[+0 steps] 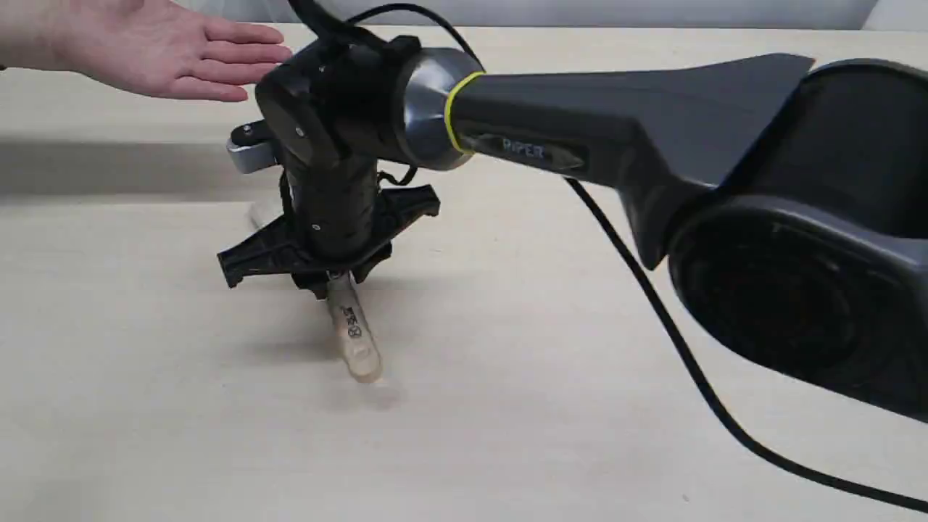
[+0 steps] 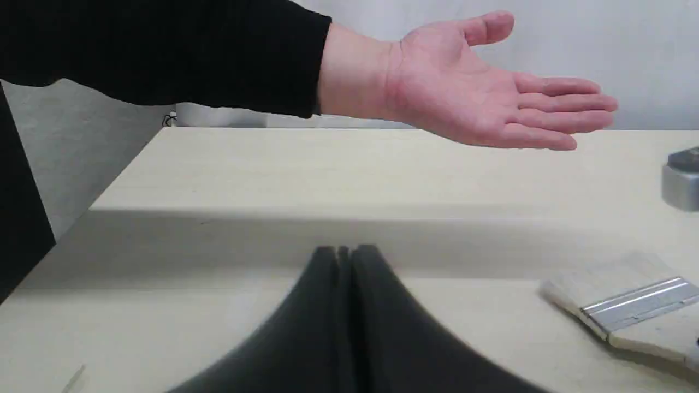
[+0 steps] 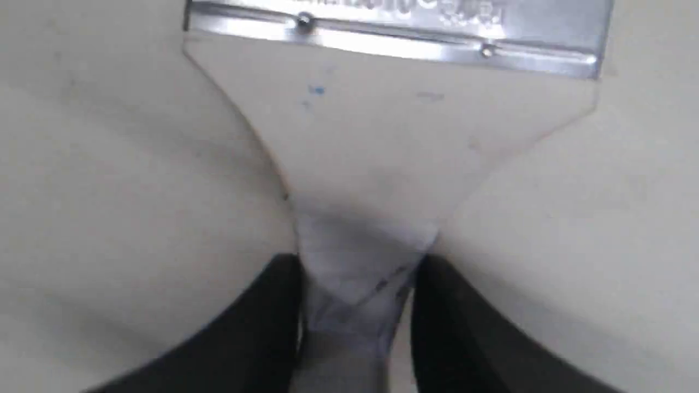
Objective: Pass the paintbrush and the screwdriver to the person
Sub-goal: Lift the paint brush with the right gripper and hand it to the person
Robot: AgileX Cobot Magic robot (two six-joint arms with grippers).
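The paintbrush sticks out from under my right gripper, wooden handle with black print pointing toward the near edge. In the right wrist view the two black fingers press on both sides of the handle neck below the silver band; the right gripper is shut on it. The brush's pale bristles and band lie low over the table in the left wrist view. My left gripper is shut and holds nothing. The person's open hand hovers palm up at the far left. The screwdriver is out of view.
The right arm stretches from the right across the light wooden table, trailing a black cable. The person's black sleeve hangs over the table's far left corner. A grey wall stands behind.
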